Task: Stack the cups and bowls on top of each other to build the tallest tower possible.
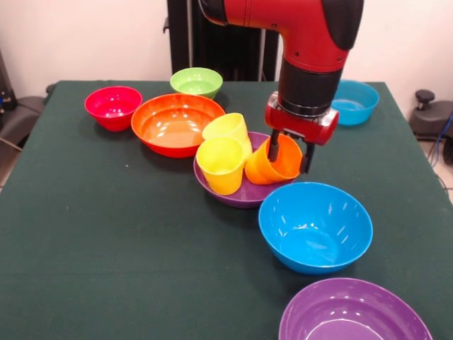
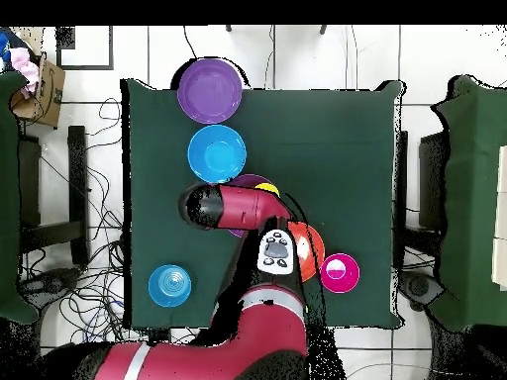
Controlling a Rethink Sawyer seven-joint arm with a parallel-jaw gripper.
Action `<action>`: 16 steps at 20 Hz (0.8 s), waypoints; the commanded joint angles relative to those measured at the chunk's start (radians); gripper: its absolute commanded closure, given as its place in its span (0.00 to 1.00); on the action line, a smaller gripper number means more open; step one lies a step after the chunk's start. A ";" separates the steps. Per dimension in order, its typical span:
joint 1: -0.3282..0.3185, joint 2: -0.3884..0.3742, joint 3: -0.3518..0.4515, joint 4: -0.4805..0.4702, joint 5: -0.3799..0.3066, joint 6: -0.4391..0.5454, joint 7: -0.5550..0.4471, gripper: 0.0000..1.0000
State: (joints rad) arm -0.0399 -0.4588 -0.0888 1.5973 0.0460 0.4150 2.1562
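Observation:
My gripper is open, lowered over a tilted orange cup, one finger inside it and the other outside its wall. The cup lies in a large purple bowl with two yellow cups: one upright, one tilted behind it. A large orange bowl sits to the left, touching that bowl. In the overhead view my arm hides the gripper and most of the purple bowl.
A red small bowl and a green small bowl stand at the back left. A small blue bowl stands at the back right. A large blue bowl and a second purple bowl stand in front.

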 commanded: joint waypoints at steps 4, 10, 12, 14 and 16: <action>0.012 -0.005 0.010 0.092 0.038 0.132 0.136 0.00; 0.002 -0.101 0.006 0.133 0.050 0.194 0.114 0.00; 0.001 -0.120 0.004 0.143 0.049 0.204 0.112 0.00; -0.004 -0.160 0.007 0.164 0.052 0.219 0.106 0.00; -0.003 -0.199 0.002 0.173 0.053 0.257 0.102 0.00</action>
State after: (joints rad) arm -0.0349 -0.5522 -0.1226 1.6913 0.0669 0.5190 2.1562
